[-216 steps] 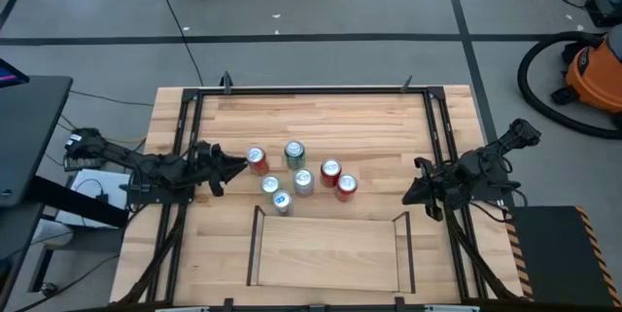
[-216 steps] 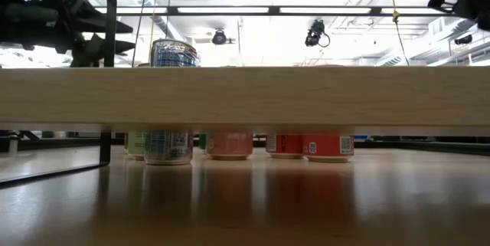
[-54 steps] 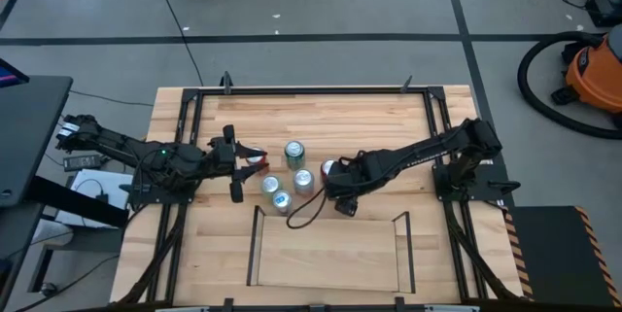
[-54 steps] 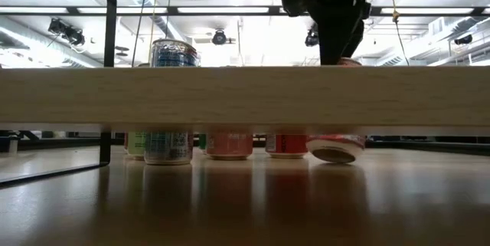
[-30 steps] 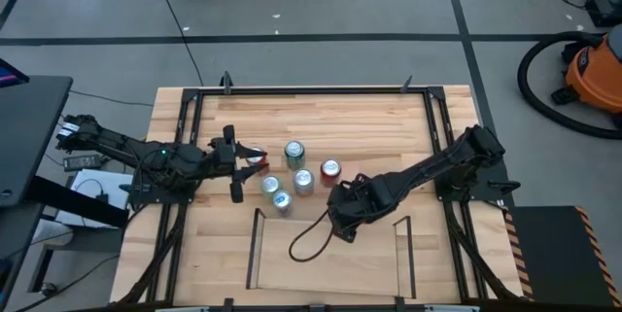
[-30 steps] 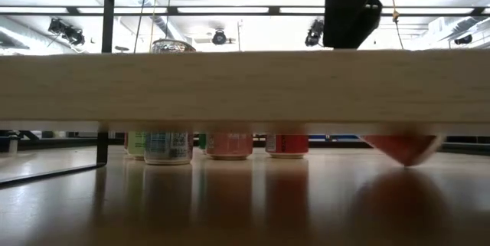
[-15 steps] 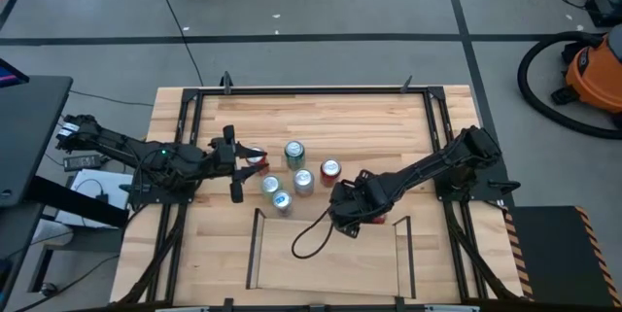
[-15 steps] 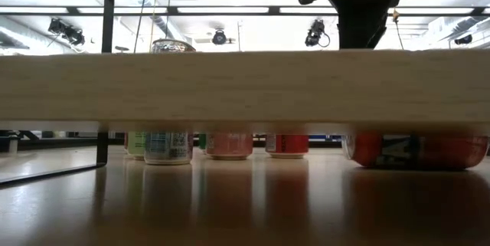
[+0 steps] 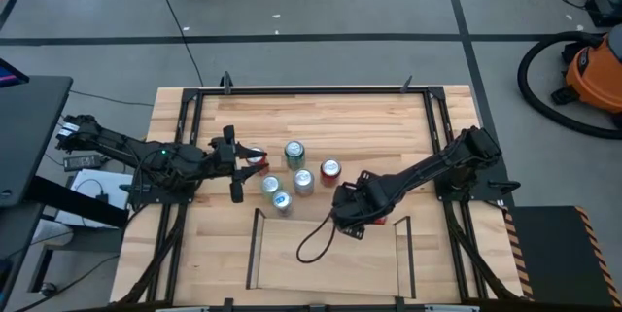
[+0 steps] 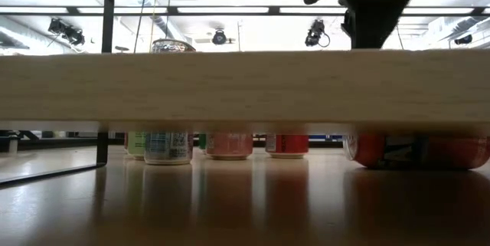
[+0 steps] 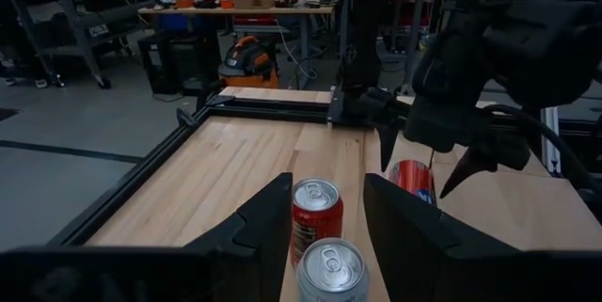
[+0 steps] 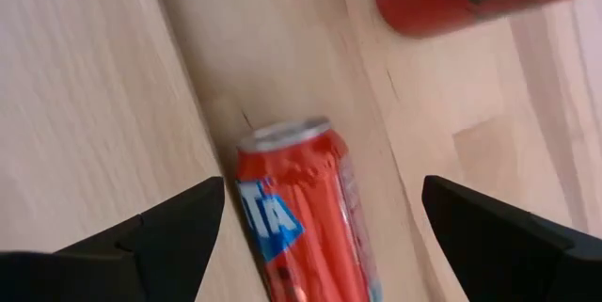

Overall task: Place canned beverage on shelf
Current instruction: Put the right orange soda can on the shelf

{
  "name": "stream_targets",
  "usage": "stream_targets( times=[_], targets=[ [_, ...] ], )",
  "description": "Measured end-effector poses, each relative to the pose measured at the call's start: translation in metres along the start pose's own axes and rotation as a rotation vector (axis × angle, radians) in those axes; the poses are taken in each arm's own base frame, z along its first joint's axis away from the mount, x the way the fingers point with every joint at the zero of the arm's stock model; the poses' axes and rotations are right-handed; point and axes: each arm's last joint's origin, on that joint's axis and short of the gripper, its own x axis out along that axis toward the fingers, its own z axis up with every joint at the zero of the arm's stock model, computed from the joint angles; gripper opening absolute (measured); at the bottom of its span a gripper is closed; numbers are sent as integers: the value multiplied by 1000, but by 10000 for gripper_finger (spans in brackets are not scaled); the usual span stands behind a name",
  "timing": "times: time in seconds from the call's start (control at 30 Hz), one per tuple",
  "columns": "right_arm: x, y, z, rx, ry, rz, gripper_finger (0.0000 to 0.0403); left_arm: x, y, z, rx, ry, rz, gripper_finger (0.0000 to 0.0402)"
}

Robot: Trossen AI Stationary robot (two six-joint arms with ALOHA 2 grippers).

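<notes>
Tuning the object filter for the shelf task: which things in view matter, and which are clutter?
In the job:
- fallen red can, on its side on the table
- shelf
- right gripper, open over that can

Lying about:
- green can, upright red can, silver can
- left gripper, part open, well above the other cans
- orange vacuum on the floor

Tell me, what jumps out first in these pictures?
A red can lies tipped on its side on the tabletop, under the open right gripper beside the shelf. Behind it, a cluster of cans stands upright mid-table, where the part-open left gripper hovers well above them.
</notes>
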Motion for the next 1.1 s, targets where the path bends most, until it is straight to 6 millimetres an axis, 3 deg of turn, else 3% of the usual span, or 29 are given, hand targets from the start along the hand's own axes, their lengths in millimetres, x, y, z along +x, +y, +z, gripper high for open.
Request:
stream_targets(
  times=[0.4, 1.1],
  targets=[
    [30, -6, -19, -54, 102, -37, 373, 0, 0, 0, 1, 2, 0, 142],
    [34, -11, -11, -84, 82, -18, 373, 0, 0, -1, 6, 10, 1, 142]
  ],
)
